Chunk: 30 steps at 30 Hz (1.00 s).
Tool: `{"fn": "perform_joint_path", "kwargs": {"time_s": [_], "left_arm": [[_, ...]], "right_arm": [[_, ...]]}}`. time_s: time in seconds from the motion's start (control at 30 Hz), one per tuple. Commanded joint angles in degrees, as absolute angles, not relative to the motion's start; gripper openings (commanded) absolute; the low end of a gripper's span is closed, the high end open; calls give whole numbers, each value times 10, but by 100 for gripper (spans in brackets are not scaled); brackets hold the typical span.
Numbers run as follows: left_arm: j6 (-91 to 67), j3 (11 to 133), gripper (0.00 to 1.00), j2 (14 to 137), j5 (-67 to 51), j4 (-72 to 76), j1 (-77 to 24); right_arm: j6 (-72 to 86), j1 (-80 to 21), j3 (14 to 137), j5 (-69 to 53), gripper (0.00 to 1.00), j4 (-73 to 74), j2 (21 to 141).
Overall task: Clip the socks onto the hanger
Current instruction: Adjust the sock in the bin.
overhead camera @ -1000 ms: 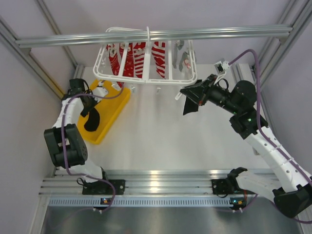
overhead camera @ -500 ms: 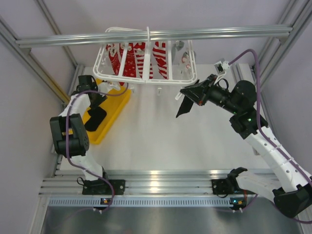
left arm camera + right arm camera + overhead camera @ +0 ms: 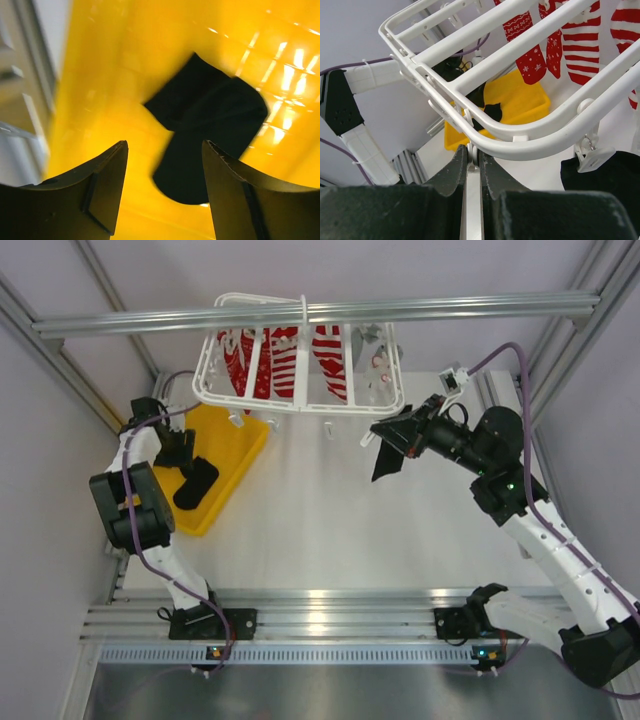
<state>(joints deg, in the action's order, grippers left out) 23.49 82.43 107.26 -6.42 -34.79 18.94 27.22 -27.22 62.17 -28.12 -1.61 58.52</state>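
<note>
Hanger: white plastic rack, hung at the far side of the table; red-and-white socks dangle from it.
First black sock: lies crumpled in the yellow tray at far left.
Second black sock: hangs from a clip on the hanger's near rim.
Left gripper: fingers spread apart, empty, above the first black sock.
Right gripper: fingers drawn together on a small clip under the rim.

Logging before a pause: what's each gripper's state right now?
Left gripper: open, holding nothing, above black sock.
Right gripper: closed on a white clip of the hanger.
</note>
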Motion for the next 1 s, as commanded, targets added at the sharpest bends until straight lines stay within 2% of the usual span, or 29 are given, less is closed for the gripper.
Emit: {"fn": "perform_joint_path", "kwargs": {"time_s": [0.0, 0.23, 0.6, 0.8, 0.97], "left_arm": [[104, 799, 66, 1028, -93, -321, 183], [47, 811, 59, 1064, -48, -324, 183], [32, 824, 59, 1113, -56, -303, 178], [34, 833, 52, 1145, -43, -270, 178], [46, 838, 52, 1149, -41, -268, 175]], "right_arm": [[273, -262, 615, -282, 0, -24, 579], [273, -261, 622, -284, 0, -25, 587], [275, -258, 624, -282, 0, -24, 597], [278, -258, 622, -284, 0, -25, 599], [277, -257, 621, -283, 0, -21, 597]]}}
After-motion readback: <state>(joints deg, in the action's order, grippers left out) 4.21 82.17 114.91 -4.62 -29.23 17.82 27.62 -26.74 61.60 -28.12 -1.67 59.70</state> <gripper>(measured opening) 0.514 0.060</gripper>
